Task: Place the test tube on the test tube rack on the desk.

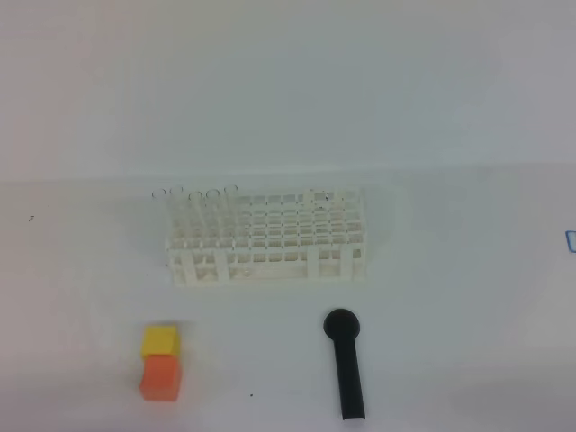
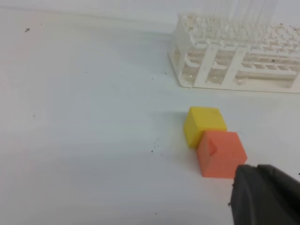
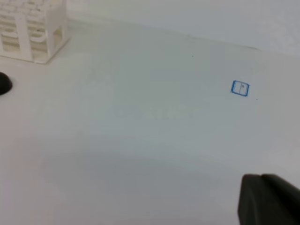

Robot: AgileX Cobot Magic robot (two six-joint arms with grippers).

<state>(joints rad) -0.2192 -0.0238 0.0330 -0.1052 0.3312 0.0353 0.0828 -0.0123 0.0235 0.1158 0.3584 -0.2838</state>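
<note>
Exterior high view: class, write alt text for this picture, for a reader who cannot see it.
A white test tube rack stands mid-desk, with several clear tubes upright along its far left edge. Nearer the camera, a yellow cube touches an orange cube at left, and a black round-headed stick lies at right. No gripper shows.

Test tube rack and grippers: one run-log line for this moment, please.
rack: upright on desk, clear tubes in back-left holes | left gripper: shut, empty | right gripper: shut, empty | no loose tube seen
</note>
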